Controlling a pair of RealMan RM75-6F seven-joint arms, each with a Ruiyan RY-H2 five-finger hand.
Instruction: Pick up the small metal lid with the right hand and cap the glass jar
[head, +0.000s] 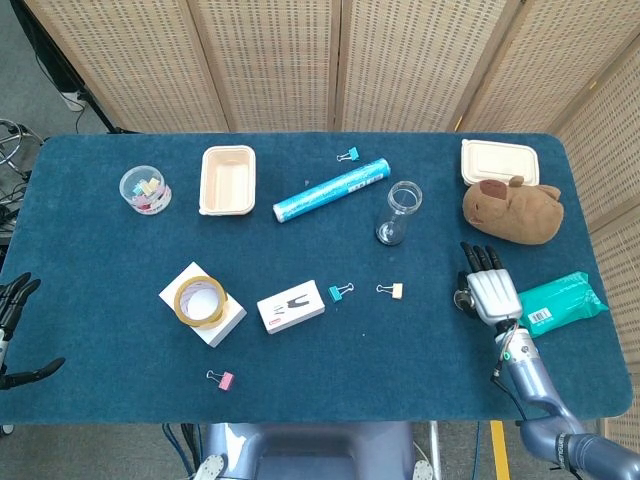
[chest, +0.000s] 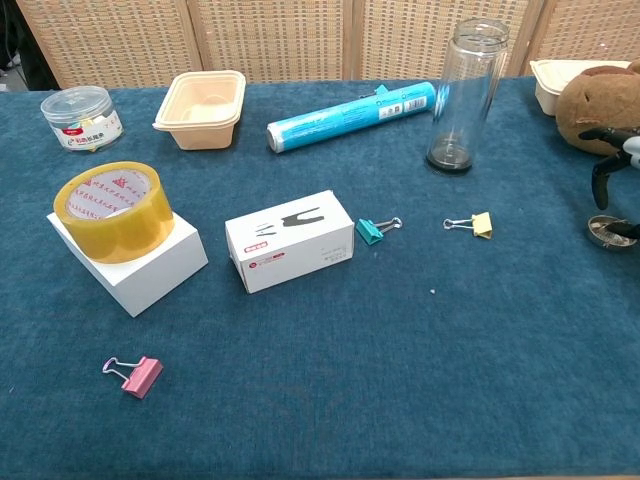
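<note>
The small metal lid (chest: 610, 231) lies flat on the blue cloth at the right edge of the chest view; in the head view the lid (head: 461, 298) peeks out beside my right hand. My right hand (head: 488, 290) hovers palm-down over it with its fingers spread, and its thumb reaches down beside the lid without gripping it. Only the fingertips (chest: 601, 181) show in the chest view. The tall glass jar (chest: 465, 95) stands upright and uncapped, further left and back, and appears from above as the jar (head: 400, 211). My left hand (head: 14, 325) hovers open at the table's left edge.
A brown plush toy (head: 512, 210) and a beige lidded box (head: 498, 160) sit behind my right hand, with a green wipes pack (head: 558, 303) to its right. A yellow clip (chest: 472, 224), teal clip (chest: 373, 229), white box (chest: 290, 240), blue roll (chest: 352, 115) and tape roll (chest: 113, 210) lie leftward.
</note>
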